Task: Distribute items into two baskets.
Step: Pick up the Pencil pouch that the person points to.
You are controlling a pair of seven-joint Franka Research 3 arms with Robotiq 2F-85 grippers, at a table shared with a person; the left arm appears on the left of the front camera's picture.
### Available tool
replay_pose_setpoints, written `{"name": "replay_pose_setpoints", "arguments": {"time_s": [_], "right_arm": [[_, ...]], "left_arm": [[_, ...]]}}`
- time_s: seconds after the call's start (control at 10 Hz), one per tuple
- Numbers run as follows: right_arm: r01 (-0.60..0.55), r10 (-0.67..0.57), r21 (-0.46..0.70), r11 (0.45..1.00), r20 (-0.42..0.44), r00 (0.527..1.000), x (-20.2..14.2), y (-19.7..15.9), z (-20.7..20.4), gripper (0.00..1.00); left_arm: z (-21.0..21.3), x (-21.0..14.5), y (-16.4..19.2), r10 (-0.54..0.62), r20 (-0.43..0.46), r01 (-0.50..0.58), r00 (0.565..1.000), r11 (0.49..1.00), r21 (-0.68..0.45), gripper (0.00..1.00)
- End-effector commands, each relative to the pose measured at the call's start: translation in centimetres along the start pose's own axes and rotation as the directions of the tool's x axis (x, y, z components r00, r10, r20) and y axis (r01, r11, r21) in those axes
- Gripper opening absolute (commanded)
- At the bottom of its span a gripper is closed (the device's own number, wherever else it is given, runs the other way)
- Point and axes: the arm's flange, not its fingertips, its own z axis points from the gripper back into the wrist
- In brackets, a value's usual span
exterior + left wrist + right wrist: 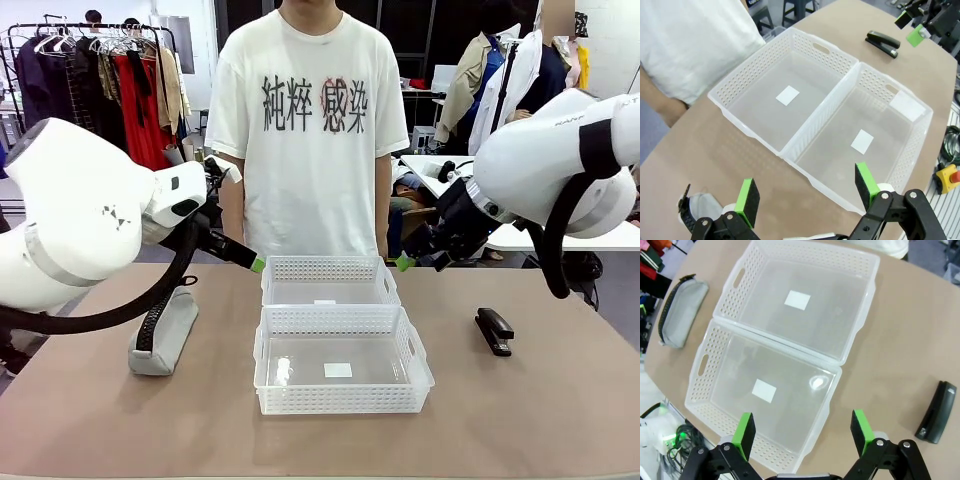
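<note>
**A:** Where are the items lying now?

**B:** The grey pouch (165,335) is standing on the tabletop (120,420), left of the near basket (340,400) and the far basket (330,268). Its zipper is facing up and its long axis is running near to far. The black stapler (494,331) is lying right of them, also pointing near to far.

**A:** And the grippers?

**B:** The left gripper (806,192) and the right gripper (803,432) are both hanging spread, holding nothing. I think each one should be closing across the narrow width of its item.

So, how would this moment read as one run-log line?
near basket, far basket: empty | pencil pouch: table, left of baskets | stapler: table, right of baskets | left gripper: open | right gripper: open
</note>
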Motion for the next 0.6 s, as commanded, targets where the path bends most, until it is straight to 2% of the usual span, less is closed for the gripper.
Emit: {"name": "replay_pose_setpoints", "arguments": {"time_s": [0.0, 0.1, 0.3, 0.5], "right_arm": [[0.023, -0.023, 0.016, 1.000, -0.011, 1.000, -0.1, 0.0, 0.0, 1.00], [0.023, -0.023, 0.016, 1.000, -0.011, 1.000, -0.1, 0.0, 0.0, 1.00], [0.023, -0.023, 0.016, 1.000, -0.011, 1.000, -0.1, 0.0, 0.0, 1.00], [0.023, -0.023, 0.016, 1.000, -0.011, 1.000, -0.1, 0.0, 0.0, 1.00]], "left_arm": [[1.3, -0.5, 1.2, 0.089, -0.038, -0.094, 0.995, 0.980, -0.175, 1.00], [2.5, -1.0, 1.8, 0.129, -0.066, -0.143, 0.989, 0.948, -0.285, 1.00], [3.9, -1.4, 3.6, 0.150, -0.078, -0.169, 0.986, 0.852, -0.495, 1.00], [3.3, -1.6, 4.9, 0.155, -0.120, -0.196, 0.981, 0.745, -0.638, 1.00]]}}
